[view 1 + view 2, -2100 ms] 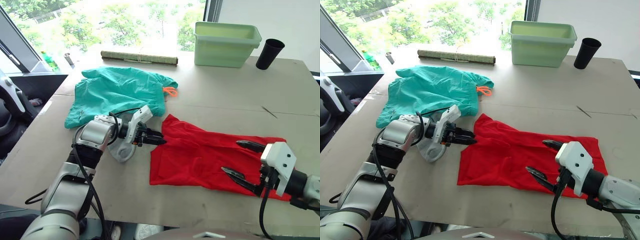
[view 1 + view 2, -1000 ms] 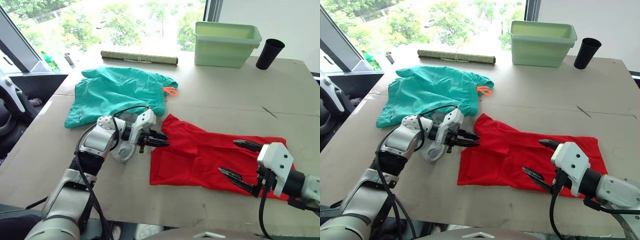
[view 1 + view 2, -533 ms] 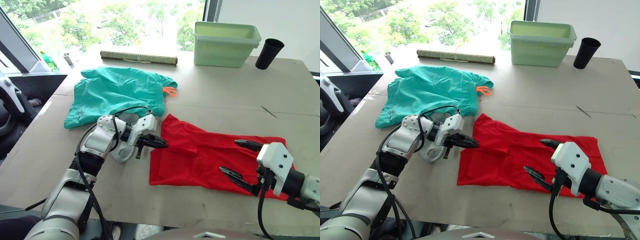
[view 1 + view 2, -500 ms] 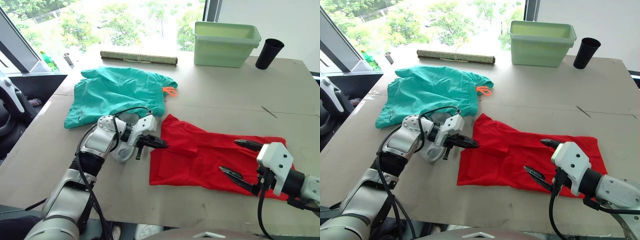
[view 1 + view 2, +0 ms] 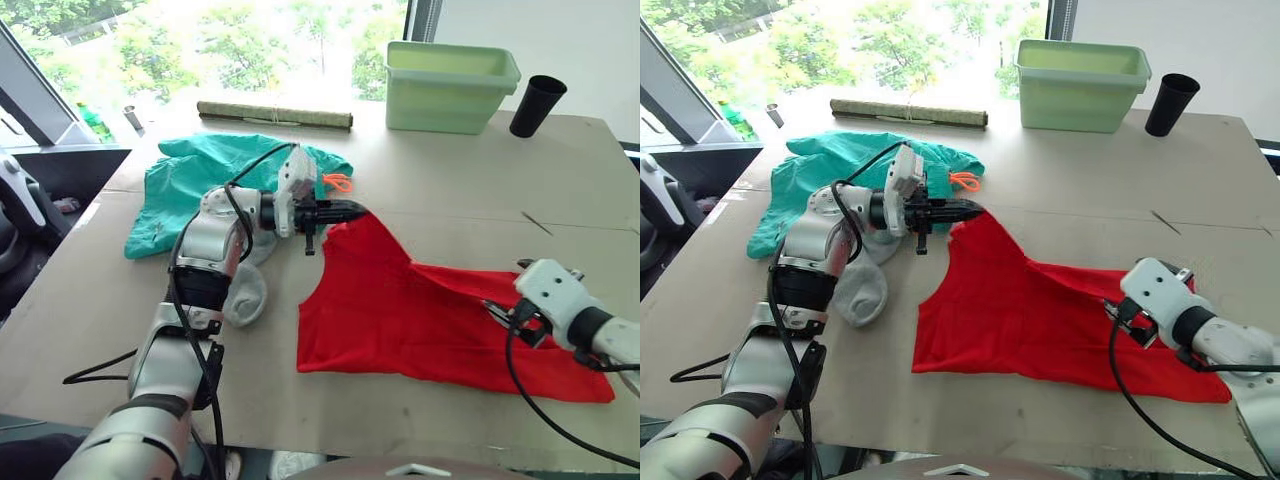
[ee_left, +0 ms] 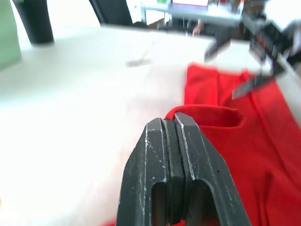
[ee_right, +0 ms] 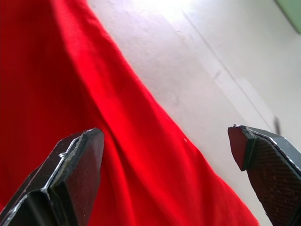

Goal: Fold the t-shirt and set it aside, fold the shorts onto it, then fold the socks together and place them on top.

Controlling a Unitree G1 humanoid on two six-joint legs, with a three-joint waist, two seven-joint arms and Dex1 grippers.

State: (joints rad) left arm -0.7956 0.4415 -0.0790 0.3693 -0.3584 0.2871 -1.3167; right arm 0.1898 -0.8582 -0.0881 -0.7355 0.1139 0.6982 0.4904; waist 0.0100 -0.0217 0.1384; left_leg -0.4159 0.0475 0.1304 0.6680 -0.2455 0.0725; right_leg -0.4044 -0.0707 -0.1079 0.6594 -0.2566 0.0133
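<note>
Since the earlier frames the left gripper [image 5: 350, 211] has lifted and travelled toward the far side of the table [image 5: 470, 170], and it carries the upper corner of the t-shirt [image 5: 420, 320] with it. Its fingers [image 6: 174, 165] are clenched on a small fold of red cloth, so the shirt now rises into a peak at that corner while the rest lies flat on the table. The right gripper [image 5: 1130, 318] has also changed: it was hovering above the shirt, and now it sits low at the shirt's right part, fingers [image 7: 77, 160] spread apart with red cloth under them, holding nothing.

The shorts [image 5: 200, 170] lie spread on the far left of the table, just behind the left arm, with the orange drawstring [image 5: 338, 183] near the raised corner. The socks [image 5: 245, 290] lie beside the shirt's left edge, partly under the left arm.

I judge that the first fold of the shirt is starting; the shorts and socks are not yet handled
</note>
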